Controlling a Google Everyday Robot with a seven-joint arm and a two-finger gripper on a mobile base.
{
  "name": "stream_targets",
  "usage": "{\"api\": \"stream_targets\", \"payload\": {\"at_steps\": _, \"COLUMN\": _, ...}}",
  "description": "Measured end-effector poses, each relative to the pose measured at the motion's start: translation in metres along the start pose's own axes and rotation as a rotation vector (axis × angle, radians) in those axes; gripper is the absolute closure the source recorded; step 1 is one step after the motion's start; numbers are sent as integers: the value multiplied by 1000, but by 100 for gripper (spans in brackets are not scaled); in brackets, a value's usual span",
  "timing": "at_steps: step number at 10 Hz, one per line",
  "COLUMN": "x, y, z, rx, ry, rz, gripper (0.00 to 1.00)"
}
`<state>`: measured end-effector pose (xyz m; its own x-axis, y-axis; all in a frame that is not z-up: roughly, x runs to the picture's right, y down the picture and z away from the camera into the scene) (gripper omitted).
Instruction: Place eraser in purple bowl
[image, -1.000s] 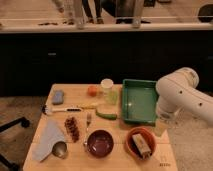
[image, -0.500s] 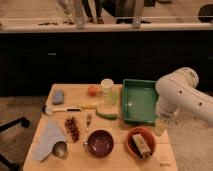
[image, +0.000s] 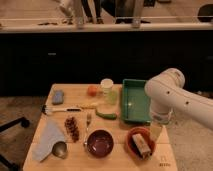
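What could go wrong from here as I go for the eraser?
The eraser lies inside the orange bowl, so the gripper, hanging open at that bowl's right edge, may catch the rim or drag the bowl along. The fork lies right beside the purple bowl; a low carry could knock it.

It was a robot test space in an office-like building. A white arm held its gripper over the right edge of a small wooden table. A wheeled chair base stood at the left, and people's legs showed beyond a railing.
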<state>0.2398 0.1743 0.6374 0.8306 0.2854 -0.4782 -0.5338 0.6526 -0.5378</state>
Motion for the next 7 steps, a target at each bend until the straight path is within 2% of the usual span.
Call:
{"api": "stream_targets", "payload": {"at_steps": 3, "x": 4, "y": 16, "z": -4, "rx": -10, "ry": 24, "rz": 80, "gripper": 20}}
{"api": "stream_targets", "payload": {"at_steps": 5, "x": 15, "y": 23, "z": -6, "rx": -39, "ry": -15, "rz": 239, "gripper": 20}}
{"api": "stream_targets", "payload": {"at_steps": 6, "x": 22, "y": 29, "z": -6, "rx": -67, "ry": -34, "rz": 311, "gripper": 20}}
{"api": "stream_targets", "payload": {"at_steps": 7, "x": 24, "y": 36, "z": -4, "rx": -93, "ry": -55, "rz": 353, "gripper": 20}}
